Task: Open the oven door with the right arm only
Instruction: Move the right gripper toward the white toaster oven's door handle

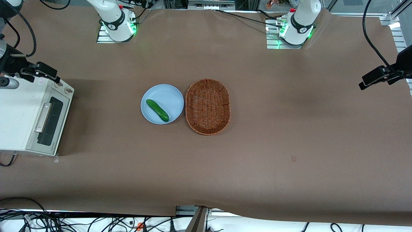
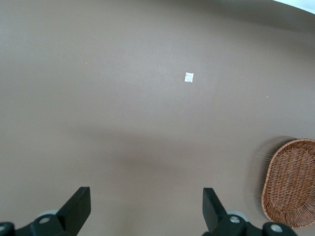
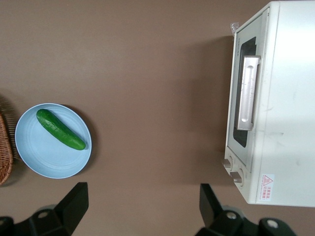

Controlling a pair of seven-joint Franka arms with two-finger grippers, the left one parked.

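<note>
The cream-white toaster oven (image 1: 17, 112) stands at the working arm's end of the table. Its oven door (image 1: 48, 120) is shut flat against the oven's front, dark glass window and silver bar handle (image 1: 43, 117) facing the table's middle. In the right wrist view the oven door (image 3: 244, 101) and its handle (image 3: 247, 92) show from above. My right arm's gripper (image 1: 45, 71) hangs high over the oven's corner farthest from the front camera. The gripper (image 3: 142, 196) is open, its fingers wide apart over bare table, touching nothing.
A light blue plate (image 1: 172, 96) with a green cucumber (image 1: 157, 110) lies mid-table, beside an empty wicker basket (image 1: 208, 106). Two knobs (image 3: 231, 169) sit on the oven's front beside the door. Brown cloth (image 1: 106, 129) stretches between oven and plate.
</note>
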